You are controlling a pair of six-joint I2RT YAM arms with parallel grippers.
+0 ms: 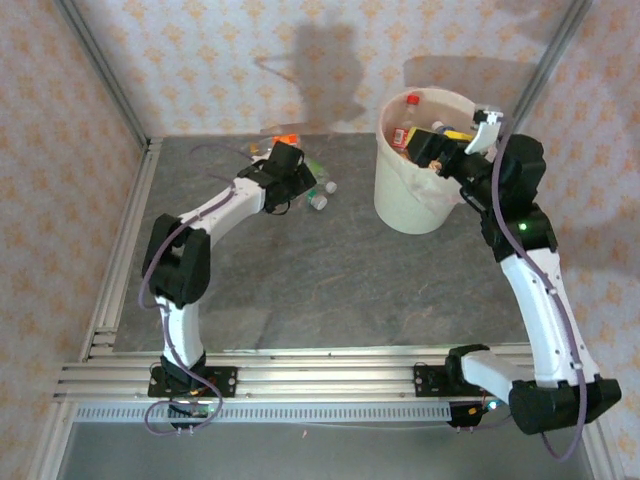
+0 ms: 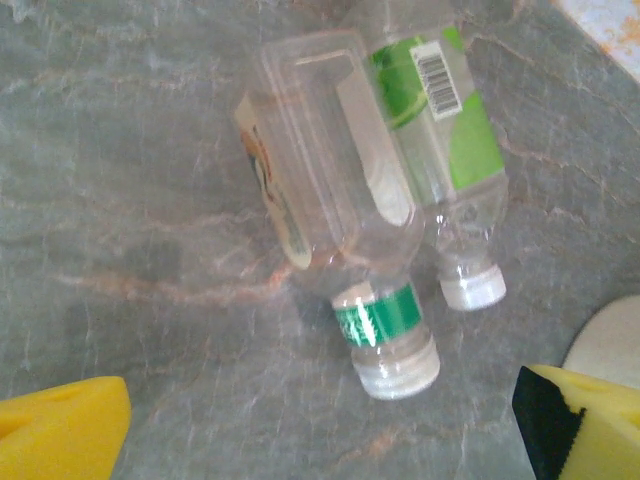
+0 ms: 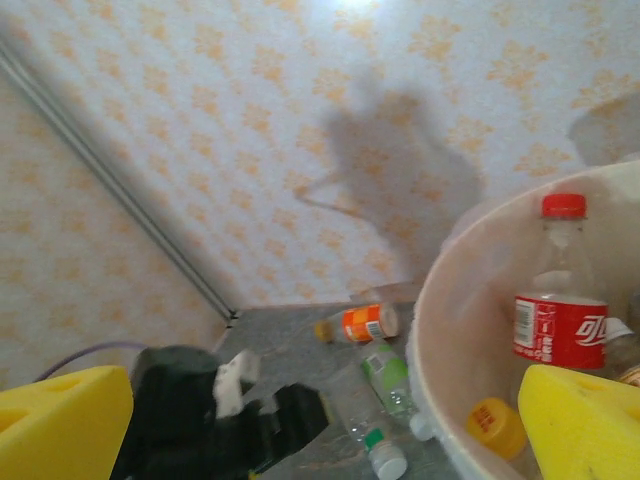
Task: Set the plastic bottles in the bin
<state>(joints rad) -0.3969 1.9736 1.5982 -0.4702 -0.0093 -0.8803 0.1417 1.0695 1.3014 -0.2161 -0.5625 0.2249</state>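
LEFT GRIPPER (image 2: 320, 430), jaws spread wide and empty, hangs over a clear bottle (image 2: 330, 210) with a green neck band and a green-labelled bottle (image 2: 440, 130), which lie touching on the grey table (image 2: 120, 200). A close here could catch both, or squeeze the slick clear wall so that it squirts free and rolls. Across the table the right gripper (image 3: 320, 425), likewise open and empty, sits at the mouth of the bin (image 1: 400, 205), where a red-labelled bottle (image 3: 560, 325) stands — crowding the opening, so a carry from the left risks the arms colliding.
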